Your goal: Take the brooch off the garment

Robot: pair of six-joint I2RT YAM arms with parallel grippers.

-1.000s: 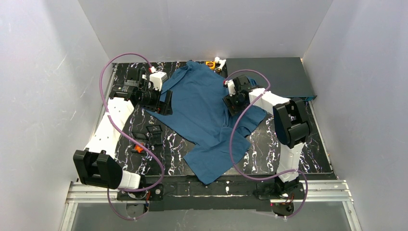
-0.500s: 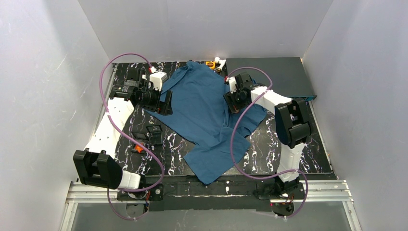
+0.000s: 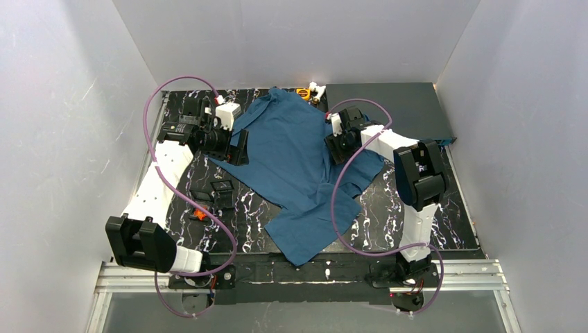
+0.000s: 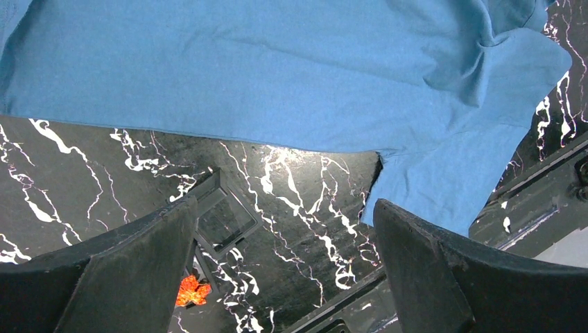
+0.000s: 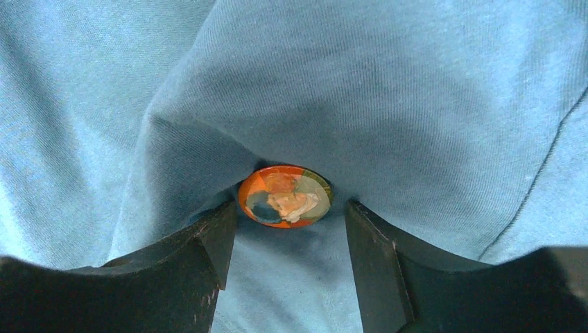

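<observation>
The teal-blue T-shirt, the garment (image 3: 291,159), lies spread and rumpled across the black marbled table. In the right wrist view a round brooch (image 5: 285,196) with an orange rim and a painted face sits on the cloth (image 5: 360,104), tucked under a raised fold. My right gripper (image 5: 286,216) is open, its two fingertips just to either side of the brooch and pressed onto the cloth. In the top view the right gripper (image 3: 338,143) is at the shirt's right side. My left gripper (image 3: 236,148) is open and empty over the shirt's left edge (image 4: 208,132).
A small black frame-like holder (image 3: 222,190) and an orange scrap (image 3: 200,214) lie on the table left of the shirt; both show in the left wrist view (image 4: 225,218). A dark grey board (image 3: 388,111) lies at the back right. A small white and orange object (image 3: 310,90) sits at the back.
My right gripper has moved only slightly on the shirt's right side. The left arm has not moved.
</observation>
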